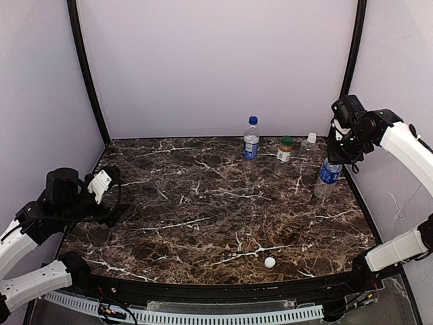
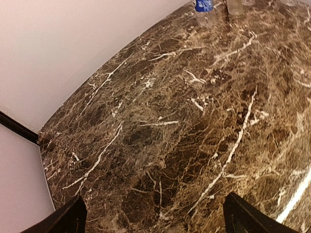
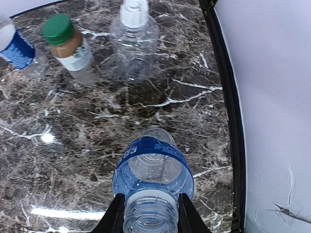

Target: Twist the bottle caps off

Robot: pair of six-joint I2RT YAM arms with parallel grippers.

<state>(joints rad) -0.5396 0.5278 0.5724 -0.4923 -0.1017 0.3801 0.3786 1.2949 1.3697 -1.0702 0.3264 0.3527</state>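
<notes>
The right gripper is nearly closed, its fingers clamped on the upper shoulder of a blue-labelled bottle. The bottle's base is near the right edge of the table, but I cannot tell whether it touches the surface. Nor can I tell what gripping the bottle so high is for. Its mouth shows between the fingers, and no cap sits there.

Just behind this bottle and to its left stands a white-capped bottle. Further left is a green-capped bottle, and furthest left a blue-capped bottle. All three are upright.

Well in front of the held bottle and to its left lies a loose white cap, likely its own. Far to the left, the left gripper hangs spread wide and empty, seemingly parked clear.

That makes four bottles and four caps, three caps screwed on and one off.
</notes>
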